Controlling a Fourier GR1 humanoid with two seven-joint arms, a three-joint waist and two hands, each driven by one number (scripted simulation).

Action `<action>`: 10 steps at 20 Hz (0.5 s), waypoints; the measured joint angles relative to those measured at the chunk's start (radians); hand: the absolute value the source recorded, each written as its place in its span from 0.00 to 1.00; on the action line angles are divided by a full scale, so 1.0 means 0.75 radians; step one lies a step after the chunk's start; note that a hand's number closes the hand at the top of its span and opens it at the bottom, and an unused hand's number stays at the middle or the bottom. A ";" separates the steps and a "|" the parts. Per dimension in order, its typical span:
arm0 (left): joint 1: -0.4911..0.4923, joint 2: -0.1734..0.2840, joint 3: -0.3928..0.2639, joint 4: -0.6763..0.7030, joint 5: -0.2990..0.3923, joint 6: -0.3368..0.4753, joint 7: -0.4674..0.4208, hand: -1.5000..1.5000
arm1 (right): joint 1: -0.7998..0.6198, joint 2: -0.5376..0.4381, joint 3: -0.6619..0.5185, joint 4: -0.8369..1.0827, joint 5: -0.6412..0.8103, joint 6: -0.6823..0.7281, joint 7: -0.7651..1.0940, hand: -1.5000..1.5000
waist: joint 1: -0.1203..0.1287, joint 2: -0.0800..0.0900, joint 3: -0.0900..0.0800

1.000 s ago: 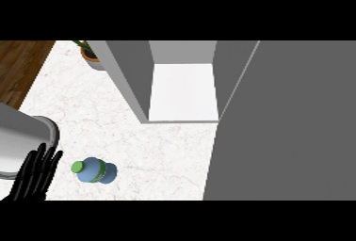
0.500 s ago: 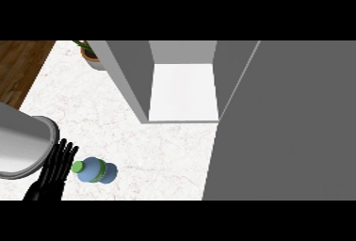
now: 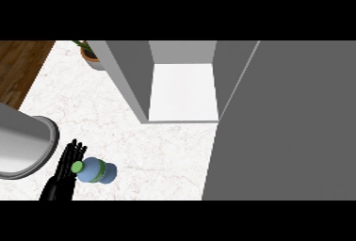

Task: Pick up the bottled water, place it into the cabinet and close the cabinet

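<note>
Left hand [image 3: 66, 170], fingers straight and unclosed, is now touching the bottled water [image 3: 95, 170] at lower left, having closed in from the edge, so you are nearing the grasp; cabinet [image 3: 182, 89] is standing open.

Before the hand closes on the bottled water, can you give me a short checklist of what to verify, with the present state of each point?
1. Bottled water lies on the marble counter within view: ok.
2. Left hand is right beside the bottle, at its green cap end: ok.
3. Its fingers are straight, not curled round the bottle: grasp not ok yet.
4. Cabinet is open, white shelf visible: ok.
5. Path from the bottle to the shelf shows nothing in the way; the potted plant stands off to the side: ok.
6. Right hand position: cannot tell, it is not in view.
</note>
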 measured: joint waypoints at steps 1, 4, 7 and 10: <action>-0.028 0.012 0.015 0.048 0.002 -0.003 -0.012 0.00 | 0.006 -0.003 0.011 -0.001 0.002 -0.003 -0.005 0.00 | -0.002 0.000 0.000; -0.096 0.051 0.045 0.209 -0.007 -0.030 -0.101 0.00 | -0.001 -0.007 0.006 0.003 0.005 -0.011 -0.016 0.00 | -0.001 0.001 0.000; -0.158 0.065 0.054 0.348 -0.025 -0.031 -0.174 0.00 | -0.023 -0.008 0.011 0.006 0.011 -0.024 0.001 0.00 | 0.000 0.001 0.000; -0.180 0.074 0.054 0.422 -0.028 -0.035 -0.216 0.00 | -0.015 -0.022 0.020 0.001 0.014 -0.033 0.008 0.00 | -0.001 0.000 0.000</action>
